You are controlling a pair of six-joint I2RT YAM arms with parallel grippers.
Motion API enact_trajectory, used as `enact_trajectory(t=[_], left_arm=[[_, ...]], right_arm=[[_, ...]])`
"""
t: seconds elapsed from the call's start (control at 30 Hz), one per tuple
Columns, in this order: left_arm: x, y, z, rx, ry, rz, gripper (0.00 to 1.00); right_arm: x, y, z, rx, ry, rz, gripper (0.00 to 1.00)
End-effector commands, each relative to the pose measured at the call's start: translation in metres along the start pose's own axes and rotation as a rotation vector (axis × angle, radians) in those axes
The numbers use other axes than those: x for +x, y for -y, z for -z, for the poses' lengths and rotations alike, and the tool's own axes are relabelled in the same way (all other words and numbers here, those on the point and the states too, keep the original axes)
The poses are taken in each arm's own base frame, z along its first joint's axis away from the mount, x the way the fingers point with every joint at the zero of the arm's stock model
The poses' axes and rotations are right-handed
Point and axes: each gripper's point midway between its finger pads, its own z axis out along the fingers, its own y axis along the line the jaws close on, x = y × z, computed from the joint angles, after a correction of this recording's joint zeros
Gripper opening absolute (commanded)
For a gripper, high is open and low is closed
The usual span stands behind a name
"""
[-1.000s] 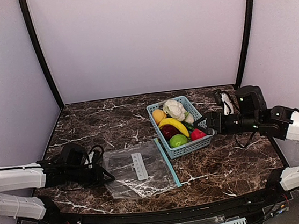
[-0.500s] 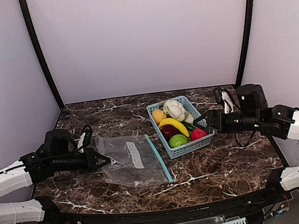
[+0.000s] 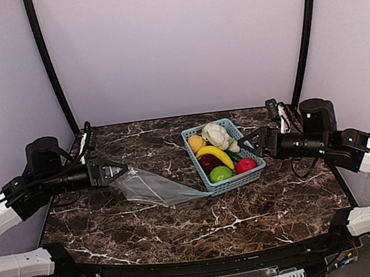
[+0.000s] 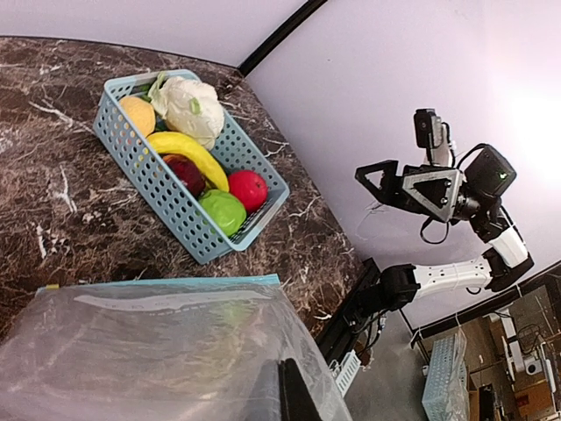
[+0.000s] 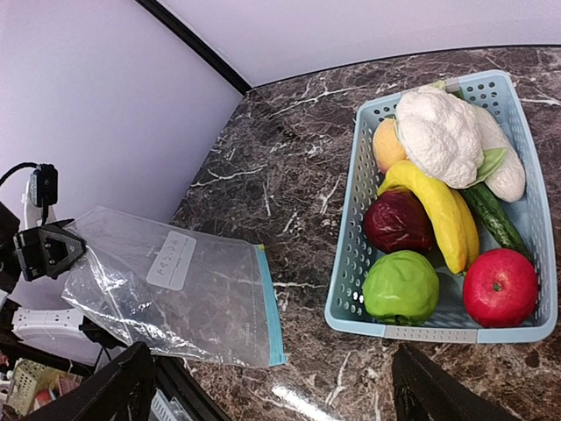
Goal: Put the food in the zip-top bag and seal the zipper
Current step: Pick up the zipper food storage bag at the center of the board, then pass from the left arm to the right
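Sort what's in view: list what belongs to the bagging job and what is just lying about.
For the job:
zip-top bag, gripped by the shut left gripper
its zipper
orange, cauliflower, banana, dark red apple, green apple, red apple, cucumber
open right gripper

Just lying about:
light blue basket the produce sits in
marble table

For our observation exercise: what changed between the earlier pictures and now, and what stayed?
The left gripper shut on the zip-top bag and raised its edge; the bag now slants down toward the basket. The right gripper, open, shifted slightly. The basket and food stayed.
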Motion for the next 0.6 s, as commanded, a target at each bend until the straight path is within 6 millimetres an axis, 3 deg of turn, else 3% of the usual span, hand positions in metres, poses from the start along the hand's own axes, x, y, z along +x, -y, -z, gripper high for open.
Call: enact_trajectory(t=[0.0, 0.3, 0.57], left_arm=[[-0.024, 0.036, 0.007, 0.112, 0.055, -0.086, 0.01], [-0.061, 0.070, 0.007, 0.226, 0.159, -0.127, 0.01], [-0.071, 0.084, -0.002, 0.293, 0.170, -0.135, 0.01]], right_arm=[[-0.003, -0.023, 0.002, -0.113, 0.010, -0.049, 0.92], [0.010, -0.030, -0.006, -0.144, -0.058, -0.247, 0.91], [0.030, -0.027, -0.022, -0.131, -0.093, -0.384, 0.88]])
